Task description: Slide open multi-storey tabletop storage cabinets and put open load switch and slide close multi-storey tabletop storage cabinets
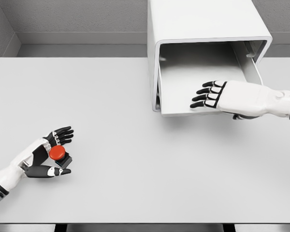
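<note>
A white tabletop storage cabinet point(203, 24) stands at the back right of the table, its drawer point(193, 79) slid out toward me and bare inside. My right hand point(208, 95) lies over the drawer's front edge, fingers extended and flat, holding nothing. At the lower left, the load switch point(57, 152), a small black box with a red round button, stands on the table between the open fingers and thumb of my left hand point(50, 153). The fingers reach out above it and the thumb stretches below it, so the hand is still open around it.
The white table point(135, 169) spreads wide between the two hands. Its front edge runs along the bottom of the view. A grey wall rises behind the cabinet.
</note>
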`<action>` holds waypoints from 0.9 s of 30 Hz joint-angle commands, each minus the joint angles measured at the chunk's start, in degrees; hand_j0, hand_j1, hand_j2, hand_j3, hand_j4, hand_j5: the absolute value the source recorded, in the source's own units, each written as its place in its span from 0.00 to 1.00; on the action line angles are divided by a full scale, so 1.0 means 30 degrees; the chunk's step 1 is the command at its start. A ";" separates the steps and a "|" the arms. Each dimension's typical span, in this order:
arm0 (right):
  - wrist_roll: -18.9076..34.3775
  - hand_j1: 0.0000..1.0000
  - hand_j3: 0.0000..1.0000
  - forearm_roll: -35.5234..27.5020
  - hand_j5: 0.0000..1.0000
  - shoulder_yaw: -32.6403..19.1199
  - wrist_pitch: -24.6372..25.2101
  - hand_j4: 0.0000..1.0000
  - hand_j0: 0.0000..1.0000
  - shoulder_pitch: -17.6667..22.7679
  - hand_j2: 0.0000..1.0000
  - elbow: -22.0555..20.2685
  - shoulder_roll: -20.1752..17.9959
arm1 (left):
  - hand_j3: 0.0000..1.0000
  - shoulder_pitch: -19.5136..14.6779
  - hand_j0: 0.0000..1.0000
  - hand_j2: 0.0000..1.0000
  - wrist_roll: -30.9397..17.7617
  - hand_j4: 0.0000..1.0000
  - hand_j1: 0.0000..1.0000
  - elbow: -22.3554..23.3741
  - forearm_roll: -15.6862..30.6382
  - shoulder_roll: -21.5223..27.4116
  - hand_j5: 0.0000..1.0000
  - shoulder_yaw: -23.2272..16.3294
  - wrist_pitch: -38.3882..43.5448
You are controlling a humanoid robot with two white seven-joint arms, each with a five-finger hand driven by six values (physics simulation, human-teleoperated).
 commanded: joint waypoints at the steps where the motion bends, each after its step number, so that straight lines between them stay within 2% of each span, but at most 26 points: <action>1: -0.0128 0.99 0.99 -0.0074 0.99 -0.0095 0.0052 0.99 0.99 0.0000 0.99 -0.0020 -0.0138 | 0.87 0.0000 0.87 0.87 -0.0003 0.87 0.87 0.0010 0.0021 -0.0073 0.87 -0.0019 0.0000; 2: -0.0128 0.99 0.99 -0.0395 0.99 -0.0095 0.0052 0.99 0.99 0.0000 0.99 -0.0020 -0.0343 | 0.85 0.0000 0.85 0.85 -0.0003 0.85 0.85 0.0010 0.0021 -0.0073 0.85 -0.0019 0.0000; 3: -0.0128 0.99 0.99 -0.0689 0.99 -0.0095 0.0052 0.99 0.99 0.0000 0.99 -0.0049 -0.0548 | 0.75 0.0001 0.75 0.75 -0.0003 0.75 0.75 0.0039 0.0021 -0.0073 0.75 -0.0019 0.0000; 5: -0.0128 0.99 0.99 -0.0922 0.99 -0.0095 0.0052 0.99 0.99 0.0000 0.99 -0.0049 -0.0607 | 0.68 0.0059 0.68 0.68 -0.0003 0.68 0.68 0.0010 0.0021 -0.0073 0.68 -0.0019 0.0000; 8: -0.0128 0.99 0.99 -0.1011 0.99 -0.0095 0.0052 0.99 0.99 0.0000 0.99 -0.0020 -0.0607 | 0.64 0.0059 0.64 0.64 -0.0003 0.64 0.64 0.0039 0.0021 -0.0073 0.64 0.0010 0.0000; 10: -0.0128 0.99 0.99 -0.1011 0.99 -0.0124 0.0052 0.99 0.99 0.0000 0.99 -0.0020 -0.0577 | 0.57 0.0059 0.57 0.57 -0.0003 0.57 0.57 0.0010 0.0021 -0.0102 0.57 0.0010 0.0000; 11: -0.0157 0.99 0.99 -0.1011 0.99 -0.0329 0.0052 0.99 0.99 0.0000 0.99 -0.0020 -0.0519 | 0.49 0.0059 0.49 0.49 -0.0003 0.49 0.49 0.0039 -0.0008 -0.0102 0.49 0.0010 0.0000; 15: -0.0538 0.99 0.99 -0.1011 0.99 -0.0652 0.0052 0.99 0.99 0.0000 0.99 -0.0020 -0.0402 | 0.45 0.0059 0.45 0.45 -0.0003 0.45 0.45 0.0039 -0.0037 -0.0102 0.45 0.0010 0.0000; 27: -0.0597 0.99 0.99 -0.1422 0.99 -0.0974 0.0052 0.99 0.99 0.0000 0.99 -0.0020 -0.0519 | 0.46 0.0059 0.46 0.46 -0.0003 0.46 0.46 -0.0108 -0.0125 -0.0073 0.46 0.0186 0.0000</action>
